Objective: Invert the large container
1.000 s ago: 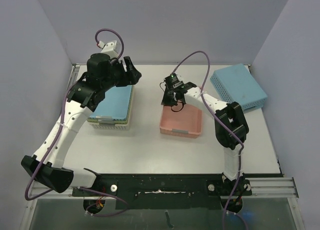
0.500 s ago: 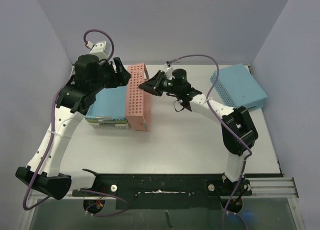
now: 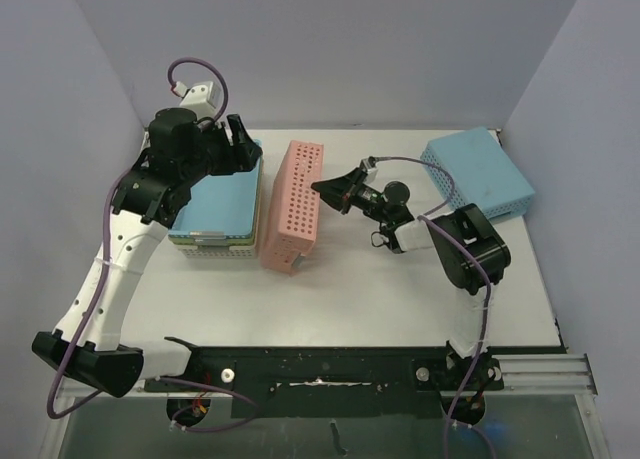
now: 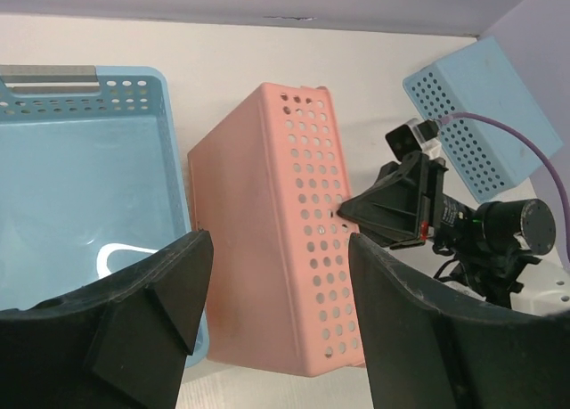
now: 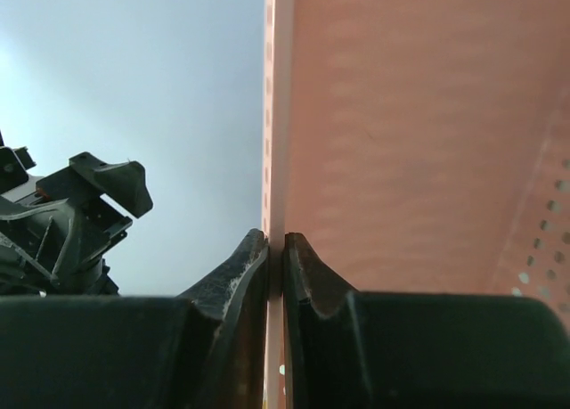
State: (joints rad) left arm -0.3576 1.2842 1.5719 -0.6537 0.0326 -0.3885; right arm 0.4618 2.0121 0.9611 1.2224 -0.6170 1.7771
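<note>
The pink perforated container stands tipped on its side in mid-table, its bottom facing left toward the blue basket. It also shows in the left wrist view. My right gripper is shut on the container's thin rim, which shows between the jaws in the right wrist view, with the pink wall to the right. My left gripper is open and empty, hovering above the basket's right edge and the pink container.
The blue basket sits stacked on a pale basket at the left. A light blue perforated container lies upside down at the back right, also in the left wrist view. Purple walls enclose the table.
The pink container went from upright at centre to tipped on its side beside the blue basket, swung left by my right gripper. My left arm shifted slightly left.
</note>
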